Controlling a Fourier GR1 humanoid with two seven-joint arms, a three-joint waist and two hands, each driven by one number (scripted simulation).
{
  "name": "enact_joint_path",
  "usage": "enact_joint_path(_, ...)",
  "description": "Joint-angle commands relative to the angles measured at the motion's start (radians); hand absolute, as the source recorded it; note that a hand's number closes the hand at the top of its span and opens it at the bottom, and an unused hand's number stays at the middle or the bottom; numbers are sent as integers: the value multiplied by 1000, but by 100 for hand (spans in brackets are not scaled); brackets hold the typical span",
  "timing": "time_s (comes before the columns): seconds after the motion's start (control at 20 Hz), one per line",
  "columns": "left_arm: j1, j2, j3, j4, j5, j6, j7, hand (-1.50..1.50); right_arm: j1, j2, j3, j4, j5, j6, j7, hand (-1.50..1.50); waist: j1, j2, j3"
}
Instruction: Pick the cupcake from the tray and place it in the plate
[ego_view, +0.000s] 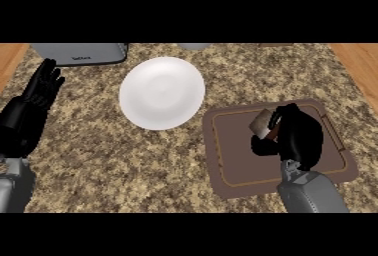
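The right hand (295, 136) is over the brown tray (229, 165), with its fingers curled around the cupcake (263, 124).

The cupcake is still above the tray, near the tray's top edge, and the hand hides most of it. The white plate (162, 92) sits beside the tray. The left hand (33, 102) rests at the left edge, fingers straight and pointing up.

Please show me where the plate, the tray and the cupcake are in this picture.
plate (162, 92): head view, on the middle of its white surface.
tray (232, 155): head view, on its bare brown floor, left part.
cupcake (262, 122): head view, on the part showing beside the right hand (295, 137).
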Motion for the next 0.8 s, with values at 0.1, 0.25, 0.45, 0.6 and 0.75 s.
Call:
enact_joint_path(0.1, -55, -19, -26, 30, -6, -13, -18, 0, -54, 125, 231, -271, 104, -24, 221, 150, 56, 25, 4)
enact_joint_path(0.25, -54, -22, -34, 26, -7, -31, -12, 0, -65, 127, 287, -361, 120, 25, 289, 150, 69, 30, 5)
enact_joint_path(0.45, -13, -50, -65, -62, -25, -23, 6, 0, -277, 128, 364, -171, 77, -11, 434, 150, 94, 33, 5)
enact_joint_path(0.6, -71, -55, -48, 53, -43, -26, -42, 0, -358, 128, 346, -52, 40, -81, 422, 150, 89, 36, 5)
enact_joint_path(0.75, -90, -61, -43, 76, -48, -18, -60, 0, -525, 128, 219, 42, -85, -62, 402, 150, 102, 40, 5)
